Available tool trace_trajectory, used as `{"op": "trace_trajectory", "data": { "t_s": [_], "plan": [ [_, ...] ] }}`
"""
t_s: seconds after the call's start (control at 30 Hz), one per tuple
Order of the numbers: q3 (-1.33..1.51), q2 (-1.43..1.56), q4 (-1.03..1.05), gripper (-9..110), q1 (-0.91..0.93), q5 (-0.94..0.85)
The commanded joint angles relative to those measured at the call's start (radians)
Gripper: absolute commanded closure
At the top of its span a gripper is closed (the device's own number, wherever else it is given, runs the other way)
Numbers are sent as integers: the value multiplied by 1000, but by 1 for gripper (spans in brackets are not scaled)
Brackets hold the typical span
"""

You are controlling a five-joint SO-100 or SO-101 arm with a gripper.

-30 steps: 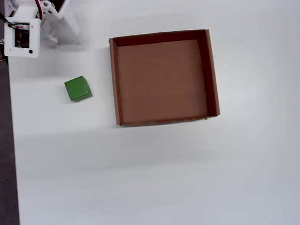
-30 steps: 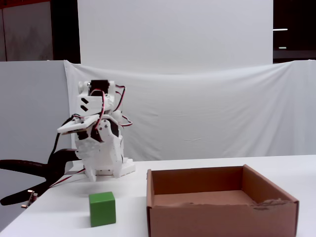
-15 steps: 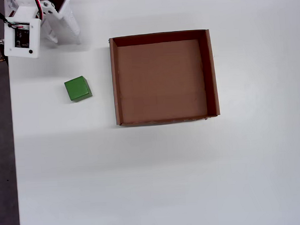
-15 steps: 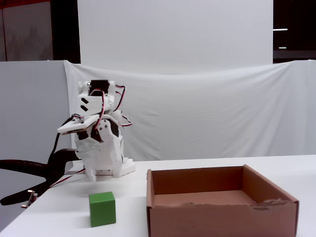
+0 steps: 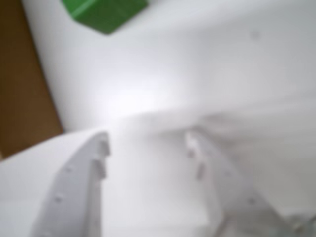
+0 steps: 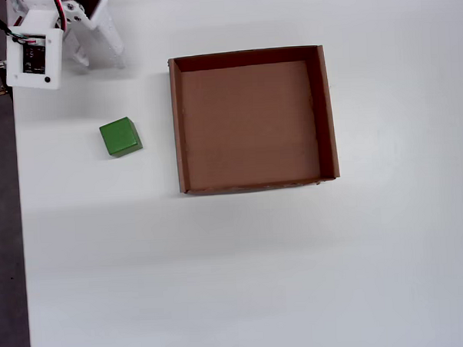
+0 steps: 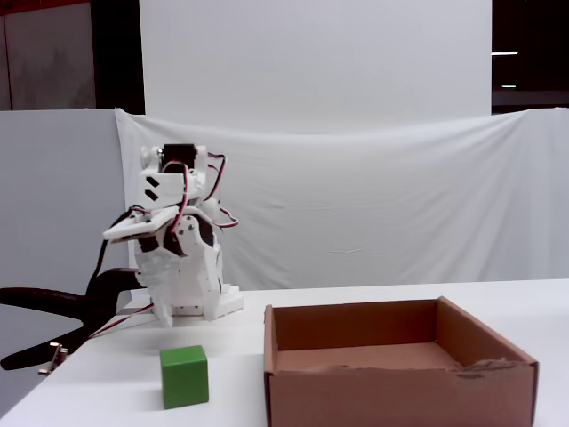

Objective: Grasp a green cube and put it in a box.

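The green cube sits on the white table, apart from and left of the box in the overhead view. The box is an empty brown cardboard tray. In the fixed view the cube stands left of the box. My gripper is at the table's far left corner, folded near the arm's base, well short of the cube. In the blurred wrist view my gripper is open and empty, with the cube at the top edge and a brown area at the left.
The table's left edge runs close to the cube, with dark floor beyond it. A black clamp holds the arm's base at that edge. A white cloth backdrop hangs behind the table.
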Motion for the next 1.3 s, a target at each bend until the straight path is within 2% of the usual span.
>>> {"op": "trace_trajectory", "data": {
  "t_s": [0.0,0.1,0.3,0.53,0.7,1.27],
  "plan": [
    [-8,6,-6,80,17,5],
    [-23,-20,-66,80,20,5],
    [-258,-239,-120,80,41,-11],
    [-446,-611,-187,79,43,-109],
    [-514,-813,-310,79,38,-137],
    [-799,-1183,-173,71,18,-334]
  ]
}}
